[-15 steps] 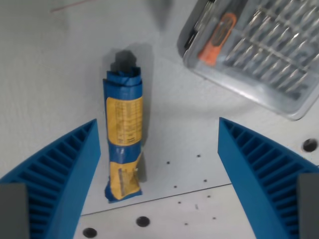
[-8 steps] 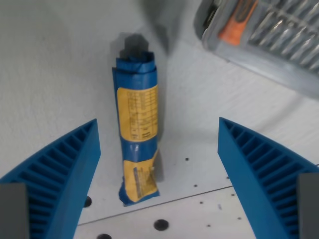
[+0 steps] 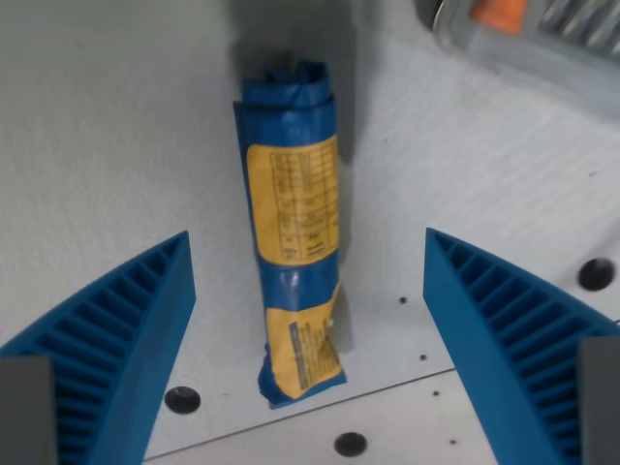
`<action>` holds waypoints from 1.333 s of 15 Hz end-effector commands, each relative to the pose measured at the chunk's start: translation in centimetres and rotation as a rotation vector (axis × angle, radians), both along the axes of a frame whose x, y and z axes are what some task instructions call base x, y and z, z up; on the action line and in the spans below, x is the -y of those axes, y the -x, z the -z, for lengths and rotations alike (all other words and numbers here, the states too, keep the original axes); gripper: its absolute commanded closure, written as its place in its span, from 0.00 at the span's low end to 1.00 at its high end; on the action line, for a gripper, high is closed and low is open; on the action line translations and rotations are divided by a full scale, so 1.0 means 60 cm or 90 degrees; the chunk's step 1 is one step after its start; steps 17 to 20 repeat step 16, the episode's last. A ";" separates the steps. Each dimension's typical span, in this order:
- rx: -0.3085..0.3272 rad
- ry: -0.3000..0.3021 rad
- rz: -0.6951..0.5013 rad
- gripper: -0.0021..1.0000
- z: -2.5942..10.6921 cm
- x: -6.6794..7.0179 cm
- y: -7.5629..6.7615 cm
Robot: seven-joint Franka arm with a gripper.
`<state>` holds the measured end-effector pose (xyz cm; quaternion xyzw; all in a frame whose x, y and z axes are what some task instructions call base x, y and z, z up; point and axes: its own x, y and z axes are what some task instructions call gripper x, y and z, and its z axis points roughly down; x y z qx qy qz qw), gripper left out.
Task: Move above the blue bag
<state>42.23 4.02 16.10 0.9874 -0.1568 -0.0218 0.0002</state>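
Wrist view: blue bag (image 3: 294,232), rolled into a long tube with yellow printed label, lying flat on the white table (image 3: 116,145), running from upper centre down toward the bottom edge, slightly tilted. Centred between the two blue ribbed fingers (image 3: 116,339); gripper (image 3: 308,334) spread wide, touching nothing. Dark holes in table near bag's lower end. Clear plastic case (image 3: 542,39) with orange item at wrist view's upper right, well apart from bag.

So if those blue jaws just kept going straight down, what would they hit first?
Most likely the table on either side of the blue bag, which lies between the open gripper jaws. Depth is hard to judge.
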 end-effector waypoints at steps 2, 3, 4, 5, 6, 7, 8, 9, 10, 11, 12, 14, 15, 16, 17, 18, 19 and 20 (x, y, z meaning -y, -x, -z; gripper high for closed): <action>0.058 -0.010 0.048 0.00 0.017 -0.015 0.016; 0.058 -0.010 0.049 0.00 0.020 -0.017 0.018; 0.058 -0.011 0.049 0.00 0.023 -0.019 0.021; 0.057 -0.011 0.049 0.00 0.026 -0.021 0.023; 0.058 -0.012 0.049 0.00 0.028 -0.022 0.025; 0.058 -0.012 0.047 0.00 0.030 -0.023 0.026; 0.058 -0.012 0.047 0.00 0.032 -0.024 0.028; 0.058 -0.012 0.046 0.00 0.034 -0.025 0.029; 0.059 -0.012 0.045 0.00 0.035 -0.026 0.030; 0.059 -0.012 0.043 0.00 0.036 -0.027 0.032; 0.060 -0.013 0.040 0.00 0.036 -0.027 0.033; 0.059 -0.013 0.038 0.00 0.037 -0.027 0.034; 0.059 -0.013 0.037 0.00 0.037 -0.027 0.035; 0.059 -0.013 0.037 0.00 0.037 -0.027 0.035; 0.059 -0.013 0.037 0.00 0.037 -0.027 0.035; 0.059 -0.013 0.037 0.00 0.037 -0.027 0.035; 0.059 -0.013 0.037 0.00 0.037 -0.027 0.035; 0.059 -0.013 0.037 0.00 0.037 -0.027 0.035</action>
